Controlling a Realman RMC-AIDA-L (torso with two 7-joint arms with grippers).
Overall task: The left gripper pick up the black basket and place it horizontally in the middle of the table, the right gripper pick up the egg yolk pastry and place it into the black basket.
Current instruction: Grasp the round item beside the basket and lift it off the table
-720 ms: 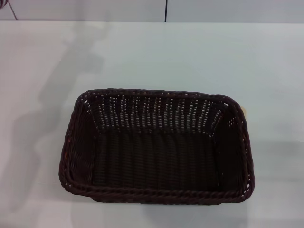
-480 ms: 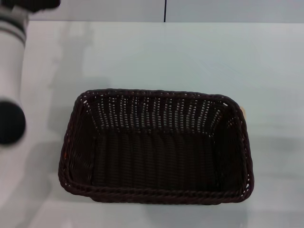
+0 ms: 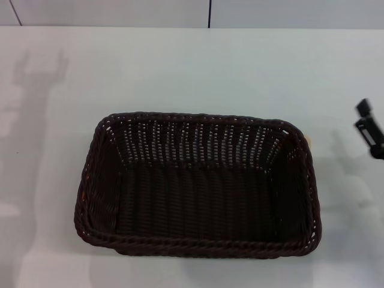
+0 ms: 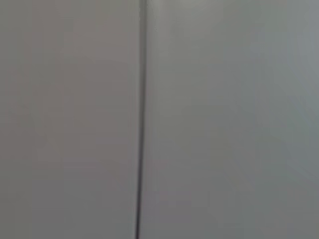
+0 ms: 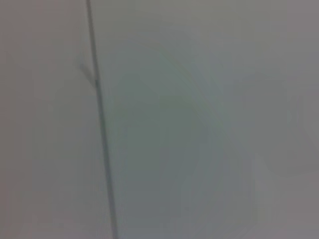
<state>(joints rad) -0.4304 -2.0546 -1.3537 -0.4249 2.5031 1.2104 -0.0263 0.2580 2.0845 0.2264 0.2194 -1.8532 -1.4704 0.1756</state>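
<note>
The black basket [image 3: 198, 186] stands upright and empty on the white table [image 3: 198, 66], its long side running left to right, near the middle. A small pale sliver [image 3: 308, 141] peeks out behind the basket's far right corner; it may be the egg yolk pastry, which is otherwise hidden. The right gripper [image 3: 365, 123] shows as black parts at the right edge of the head view, to the right of the basket and apart from it. The left gripper is out of view; only its shadow [image 3: 36, 78] falls on the table at the far left.
The table's far edge meets a grey wall with a dark vertical seam [image 3: 209, 13]. Both wrist views show only blank grey surface with a dark seam [image 4: 142, 119] [image 5: 99, 129].
The silver left arm, at the left edge half a second ago, has left the view. The right gripper has come in at the right edge. The basket has not moved.
</note>
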